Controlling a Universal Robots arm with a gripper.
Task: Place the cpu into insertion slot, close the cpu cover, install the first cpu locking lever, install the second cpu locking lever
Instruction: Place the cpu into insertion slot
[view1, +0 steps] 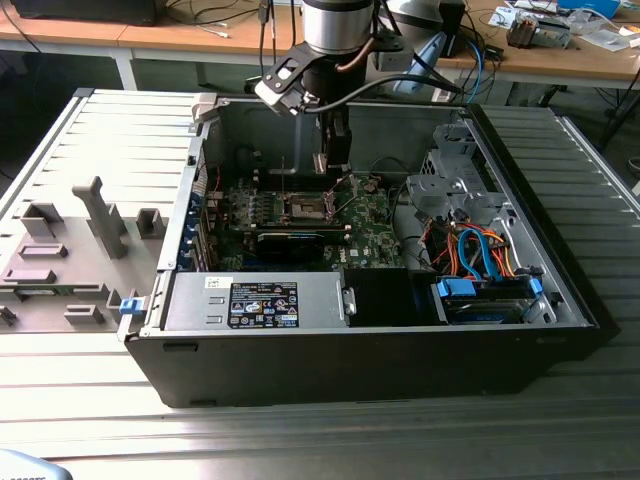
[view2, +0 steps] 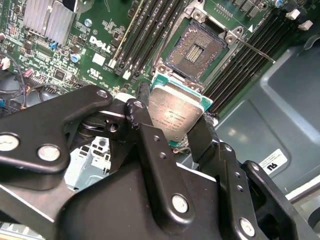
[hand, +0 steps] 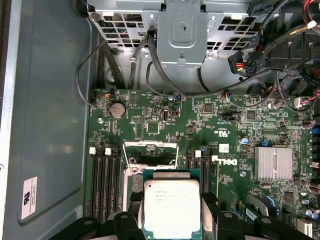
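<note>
Ribbed grey metal worktop (view1: 300, 440) carries an open black computer case (view1: 370, 370) lying on its side, with wooden desks and loose cables behind it along the upper edge of the exterior view. At the upper middle of that view the arm's black pincer (view1: 333, 160) reaches down into the case over the green motherboard (view1: 372, 228). Both wrist views show the pincer pressed onto the small flat square cpu (view2: 176, 114) with its dull silver-grey metal top and green rim, one black finger (view2: 140, 112) on each of two opposite edges. The cpu hangs clear of the board, near the dark square insertion slot (view2: 195, 50) with its silvery rim, but not in it; the slot lies uncovered and unfilled. The chip looks light, thin and quite stiff, so weight should be no trouble. Its smooth metal top is probably slippery, and its underside and the slot's fine contacts are likely fragile. The edges, where it is gripped now, seem the right place to hold it, with modest pressure and the chip kept level.
</note>
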